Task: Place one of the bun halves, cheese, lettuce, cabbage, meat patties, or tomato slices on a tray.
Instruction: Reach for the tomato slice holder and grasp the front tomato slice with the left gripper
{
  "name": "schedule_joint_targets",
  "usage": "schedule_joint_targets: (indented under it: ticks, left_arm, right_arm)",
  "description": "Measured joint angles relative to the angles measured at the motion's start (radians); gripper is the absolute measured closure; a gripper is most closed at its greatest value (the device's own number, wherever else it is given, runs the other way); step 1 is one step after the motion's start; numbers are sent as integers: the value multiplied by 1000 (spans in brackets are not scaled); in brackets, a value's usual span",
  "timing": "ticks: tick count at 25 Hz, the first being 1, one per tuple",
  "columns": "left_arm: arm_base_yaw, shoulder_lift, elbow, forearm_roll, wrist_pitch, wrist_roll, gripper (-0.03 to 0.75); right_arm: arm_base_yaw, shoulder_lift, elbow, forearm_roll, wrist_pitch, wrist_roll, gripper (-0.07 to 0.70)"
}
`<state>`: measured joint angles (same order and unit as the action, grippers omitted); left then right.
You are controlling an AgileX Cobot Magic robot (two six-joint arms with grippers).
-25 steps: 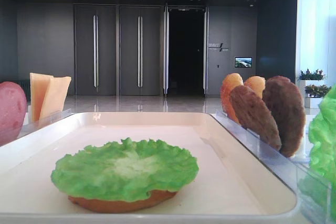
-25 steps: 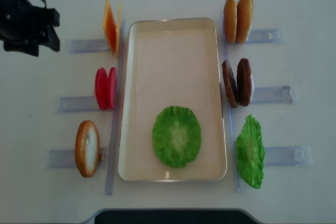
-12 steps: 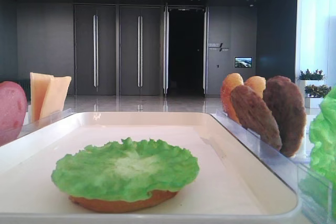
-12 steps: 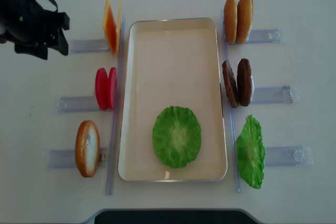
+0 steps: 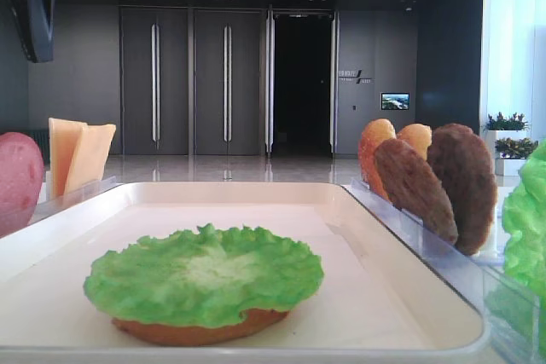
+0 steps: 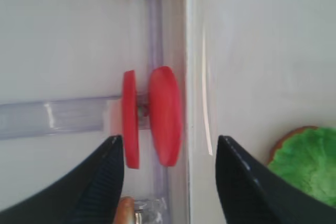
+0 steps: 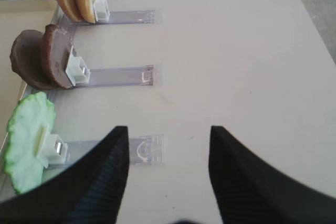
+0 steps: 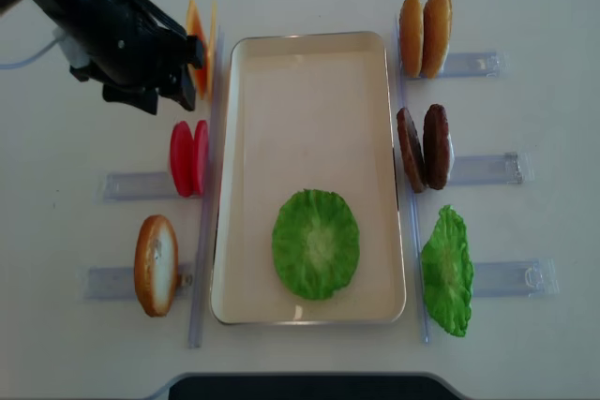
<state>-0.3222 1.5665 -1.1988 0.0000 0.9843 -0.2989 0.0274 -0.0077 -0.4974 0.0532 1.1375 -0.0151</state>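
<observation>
A: Left hand (image 8: 155,67) sits at the upper left of the overhead frame, black fingers (image 6: 100,182) spread wide with nothing between them, hanging above the tomato slices (image 8: 188,157).

B: Those slices are smooth red discs standing on edge in a clear plastic rack (image 8: 141,185), just left of the tray (image 8: 309,63).

A: The tray is cream-white, rounded corners, low rim. On it lies the ruffled green lettuce (image 8: 316,244) atop an orange-tan bun half (image 5: 196,330), toward the lower middle.

B: Right hand (image 7: 168,156): two ribbed dark fingers held well apart, empty, over the pale surface (image 7: 236,51).

A: Thin yellow cheese (image 8: 199,44) squares upper left; glossy buns (image 8: 424,33) and grainy brown patties (image 8: 423,146) on the right.
</observation>
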Motion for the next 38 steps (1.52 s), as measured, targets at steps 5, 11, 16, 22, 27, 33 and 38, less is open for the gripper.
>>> schedule_joint_targets:
  ticks: [5,11,16,22,27,33,38]
  left_arm:
    - [-36,0,0,0,-7,-48,286]
    - [-36,0,0,0,-7,-57,286]
    - [-36,3,0,-6,-8,-58,286]
    - [-36,50,0,-25,-8,-52,286]
    - [-36,85,0,-32,-11,-42,286]
    - [-36,134,1,-40,-13,-35,286]
    - [-36,140,16,-40,-37,-32,286]
  right_arm:
    - [0,0,0,0,0,0,265]
    - [0,0,0,0,0,0,265]
    - [0,0,0,0,0,0,265]
    - [0,0,0,0,0,0,265]
    - [0,0,0,0,0,0,265]
    - [0,0,0,0,0,0,265]
    - [0,0,0,0,0,0,265]
